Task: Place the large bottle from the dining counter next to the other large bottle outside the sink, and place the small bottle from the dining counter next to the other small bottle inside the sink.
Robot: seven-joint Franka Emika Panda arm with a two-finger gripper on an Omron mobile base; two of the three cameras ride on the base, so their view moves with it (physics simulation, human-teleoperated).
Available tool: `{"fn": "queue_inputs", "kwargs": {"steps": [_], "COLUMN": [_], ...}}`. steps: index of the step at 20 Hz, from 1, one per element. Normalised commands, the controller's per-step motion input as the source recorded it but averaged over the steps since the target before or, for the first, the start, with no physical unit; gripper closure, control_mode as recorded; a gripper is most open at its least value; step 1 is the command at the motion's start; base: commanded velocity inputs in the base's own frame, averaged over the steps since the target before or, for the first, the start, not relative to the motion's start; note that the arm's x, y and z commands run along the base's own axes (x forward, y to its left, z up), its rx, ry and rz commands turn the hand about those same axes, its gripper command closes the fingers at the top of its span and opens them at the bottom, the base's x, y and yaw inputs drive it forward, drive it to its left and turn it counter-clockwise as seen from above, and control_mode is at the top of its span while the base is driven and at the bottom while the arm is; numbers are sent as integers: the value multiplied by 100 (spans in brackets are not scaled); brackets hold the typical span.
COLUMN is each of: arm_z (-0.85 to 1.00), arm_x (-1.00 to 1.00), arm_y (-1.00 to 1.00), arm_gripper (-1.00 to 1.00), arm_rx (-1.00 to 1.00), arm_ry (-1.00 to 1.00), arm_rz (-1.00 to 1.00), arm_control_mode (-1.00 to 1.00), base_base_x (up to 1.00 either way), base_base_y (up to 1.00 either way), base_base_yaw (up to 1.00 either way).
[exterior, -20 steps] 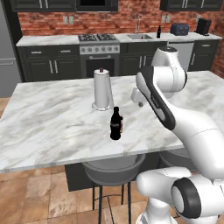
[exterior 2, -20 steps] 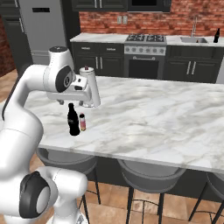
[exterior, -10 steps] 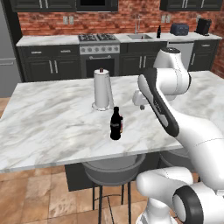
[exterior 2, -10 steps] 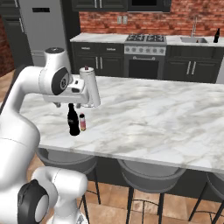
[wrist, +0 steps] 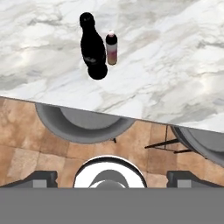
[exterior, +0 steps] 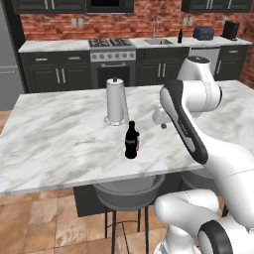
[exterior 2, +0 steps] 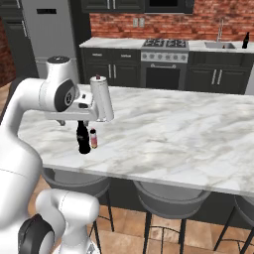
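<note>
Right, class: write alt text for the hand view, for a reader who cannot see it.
A large dark bottle and a small bottle stand side by side on a marble dining counter, seen from above. Below the counter edge are grey stools on a tiled floor.

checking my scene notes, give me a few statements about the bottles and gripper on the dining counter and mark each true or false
1. The large bottle stands upright on the dining counter. True.
2. The small bottle lies on its side, far from the large one. False: it stands upright right beside it.
3. The gripper is shut on the large bottle. False: it is open and holds nothing.
4. A paper towel roll stands on the counter behind the bottles. True.
5. Another dark bottle stands by the sink on the far counter. True.
</note>
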Motion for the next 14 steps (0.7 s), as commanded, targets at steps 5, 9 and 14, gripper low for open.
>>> {"fn": "queue_inputs", "kwargs": {"steps": [5, 9, 14], "arm_z": [-4, -6, -8], "arm_x": [-14, -5, -1], "arm_y": [10, 15, 14], "arm_gripper": [-100, -100, -100], "arm_rx": [0, 0, 0], "arm_ry": [0, 0, -3], "arm_rz": [5, 6, 7], "arm_control_mode": [-100, -100, -100], "base_base_x": [0, 0, 0], "base_base_y": [0, 0, 0], "base_base_yaw": [0, 0, 0]}}
